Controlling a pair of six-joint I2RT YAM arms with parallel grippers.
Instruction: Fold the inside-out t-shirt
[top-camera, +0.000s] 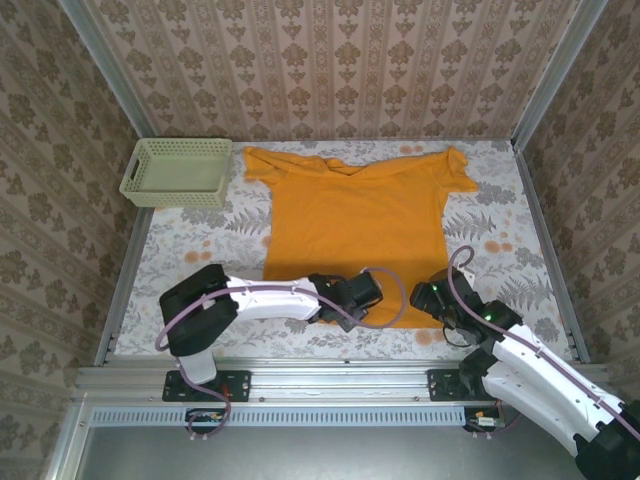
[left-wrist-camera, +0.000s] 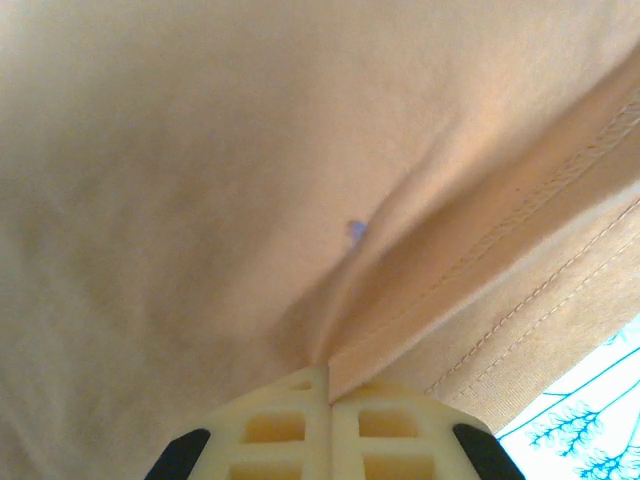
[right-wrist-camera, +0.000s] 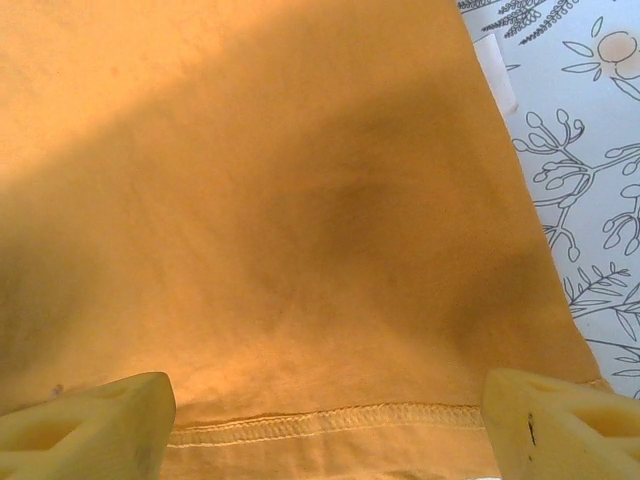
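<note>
A soft orange-yellow cotton short-sleeved t-shirt (top-camera: 360, 215) lies spread flat on the floral-patterned table (top-camera: 200, 255), collar toward the far wall, hem toward the two arms, a plain orange face up. The left gripper (top-camera: 348, 300) sits low at the near hem, its pale fingers (left-wrist-camera: 290, 430) pressed together and pinching a raised ridge of fabric beside the stitched hem. The right gripper (top-camera: 430, 296) is at the shirt's near right corner, its fingers (right-wrist-camera: 90, 420) spread wide above the hem line. A pale green plastic mesh basket (top-camera: 178, 172) stands at the far left corner, just beside one sleeve.
</note>
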